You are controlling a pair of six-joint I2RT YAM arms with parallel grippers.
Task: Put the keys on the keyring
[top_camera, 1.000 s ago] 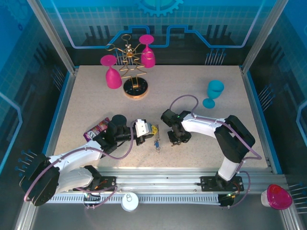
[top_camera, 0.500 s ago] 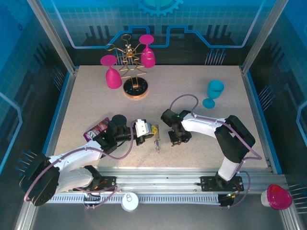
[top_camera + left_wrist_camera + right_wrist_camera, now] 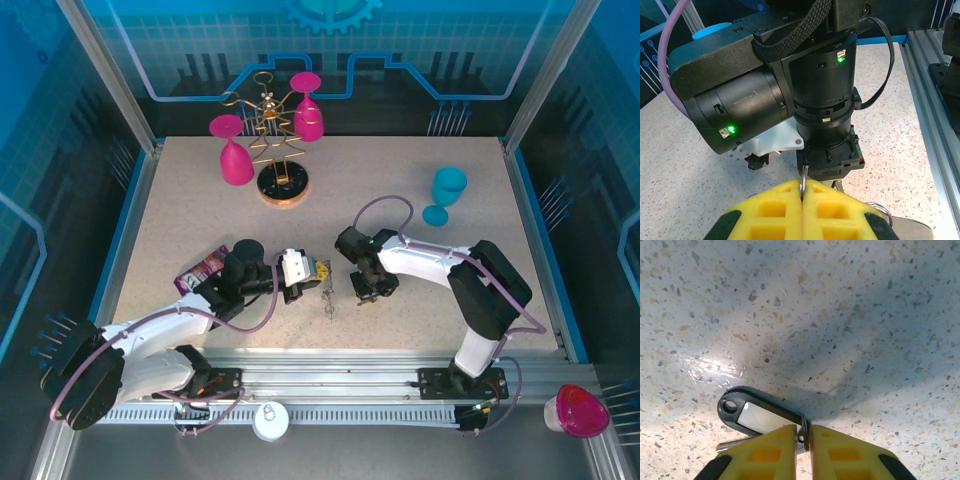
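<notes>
Speckled table (image 3: 400,170) inside a blue-walled enclosure; both arms meet near the front centre.

Progress: threading is under way and is judged incomplete.
- The left gripper (image 3: 802,191) has its yellow pads closed flat together on a thin metal loop seen edge-on, taken to be the keyring (image 3: 803,175), held just in front of the right arm's wrist.
- The right gripper (image 3: 803,436) points down at the table. Its pads are drawn in to a narrow slit that pinches a fine wire ring at the end of the dark-rimmed key (image 3: 755,415) tag, which lies against the table with a metal key partly under it.
- Whether that wire ring belongs to the keyring cannot be told.
- No key is confirmed as hanging on the loop, so joining remains to be done.

Containers:
- The gold glass rack (image 3: 282,188) stands at the rear left and carries two inverted magenta glasses (image 3: 234,160).
- A teal goblet (image 3: 446,190) stands upright at the right; its contents are not discernible.
</notes>
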